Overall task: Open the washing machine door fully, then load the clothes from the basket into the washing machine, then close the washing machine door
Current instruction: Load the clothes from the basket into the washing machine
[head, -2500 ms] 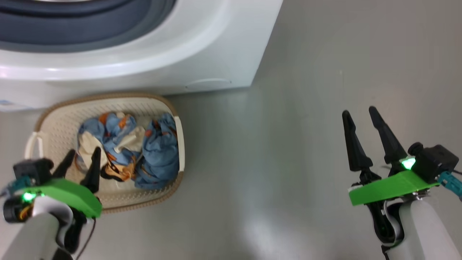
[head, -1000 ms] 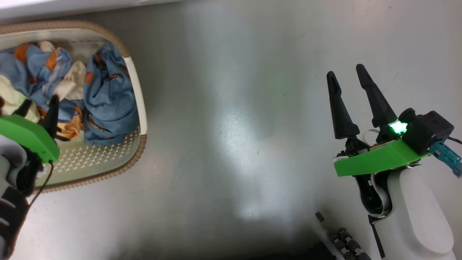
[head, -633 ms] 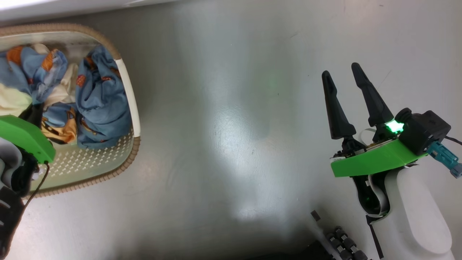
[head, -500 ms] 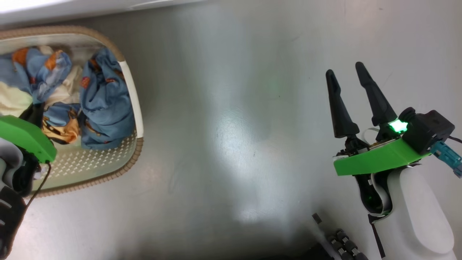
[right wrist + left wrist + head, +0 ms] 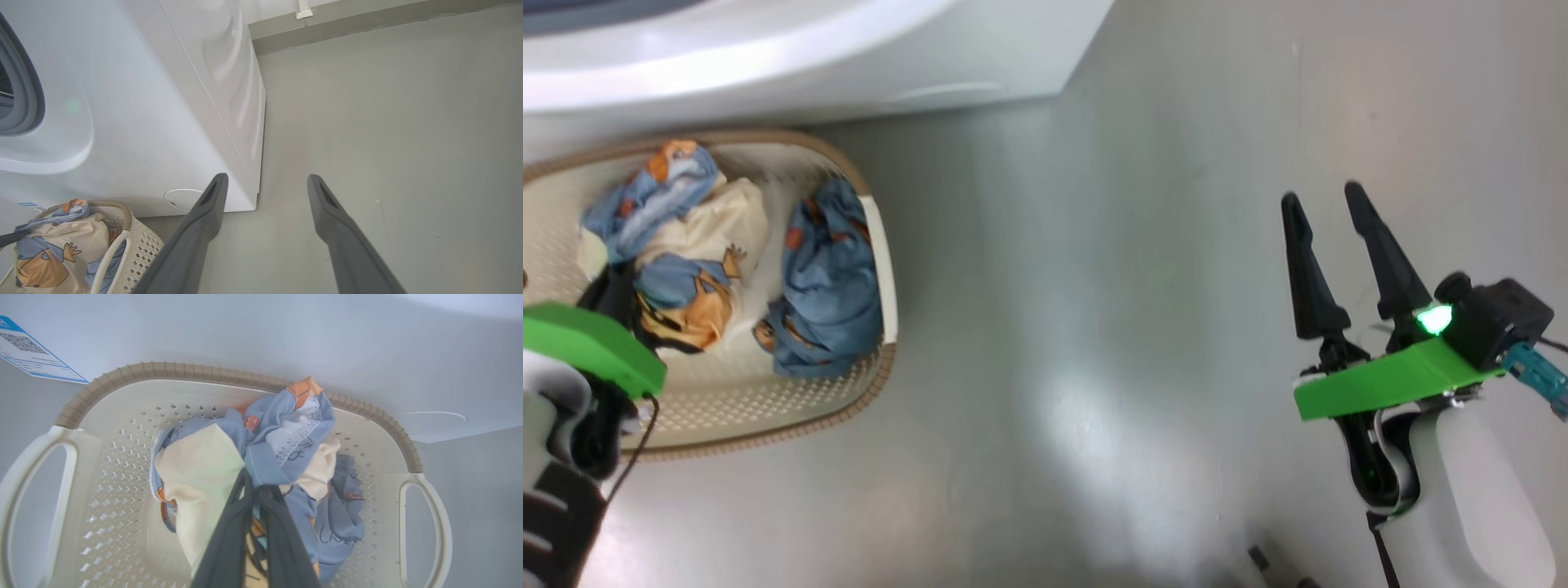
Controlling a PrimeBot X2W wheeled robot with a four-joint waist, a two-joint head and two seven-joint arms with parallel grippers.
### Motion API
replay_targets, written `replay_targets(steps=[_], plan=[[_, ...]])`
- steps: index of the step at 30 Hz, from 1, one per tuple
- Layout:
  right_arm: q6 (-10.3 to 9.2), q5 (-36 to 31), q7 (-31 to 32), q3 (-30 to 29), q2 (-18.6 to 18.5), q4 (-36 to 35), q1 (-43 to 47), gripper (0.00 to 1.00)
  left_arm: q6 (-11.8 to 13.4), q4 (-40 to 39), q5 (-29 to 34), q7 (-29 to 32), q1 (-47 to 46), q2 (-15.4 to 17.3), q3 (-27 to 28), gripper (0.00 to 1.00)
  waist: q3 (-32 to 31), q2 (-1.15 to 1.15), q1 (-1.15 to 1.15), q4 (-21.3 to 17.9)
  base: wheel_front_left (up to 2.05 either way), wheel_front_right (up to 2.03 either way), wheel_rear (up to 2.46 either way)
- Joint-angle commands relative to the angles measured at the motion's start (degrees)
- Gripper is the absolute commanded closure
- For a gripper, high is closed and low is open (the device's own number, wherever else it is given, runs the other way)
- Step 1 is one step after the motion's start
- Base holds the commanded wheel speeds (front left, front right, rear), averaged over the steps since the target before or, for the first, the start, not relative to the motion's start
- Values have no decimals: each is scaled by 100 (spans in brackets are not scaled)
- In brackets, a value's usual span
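White washer (image 5: 809, 49) across the top left of the head view, front face only; grey-blue gasket (image 5: 24, 81) at the left edge of the right wrist view, drum mouth open behind it. Grey glossy floor (image 5: 1094, 327) takes the middle and right of the head view. Cream basket (image 5: 727, 400) with a brown rim at left of the head view, on the floor just below the washer's front. Clothes (image 5: 829, 302) all inside it: a blue garment bunched against the right wall, and a cream-and-blue bundle with orange print toward the left. Left gripper (image 5: 254, 488) rises from the bottom centre of the left wrist view, its fingers pinched together with no gap, nipped into that cream-and-blue bundle; the fabric gathers around the tips. Cannot tell whether the bundle is off the basket bottom. Right gripper (image 5: 1321, 196) at right of the head view, well apart from the basket, over bare floor; fingers spread wide, nothing between them, same in the right wrist view. Blue-edged sticker (image 5: 32, 355) on the washer, upper left of the left wrist view. Round cap (image 5: 184, 200) low on the washer front, just above the basket's right end.
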Motion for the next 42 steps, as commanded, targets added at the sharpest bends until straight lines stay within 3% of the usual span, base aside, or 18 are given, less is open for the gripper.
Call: replay_targets(steps=[1,10,20,35,42], plan=[[9,107,-67,83,15,-62,317,0,-9,-117,211,-58,302,286,356,100,-586,0,0,180,0,0,0],[9,288,-67,51,-138,232,872,0,-9,-829,1595,-59,1468,-21,1852,100,-1758,0,0,312,0,0,0],[9,465,-67,-24,-377,324,1403,0,-9,-1922,2808,-60,2615,-352,3004,100,-2688,0,0,410,0,0,0],[9,620,-67,-88,-647,358,2060,0,-9,-3850,3974,-60,4240,-828,4134,100,-3489,0,0,560,0,0,0],[9,650,-67,-157,-738,344,2330,0,-9,-4707,4324,-60,5015,-1224,4480,100,-3664,0,0,602,0,0,0]])
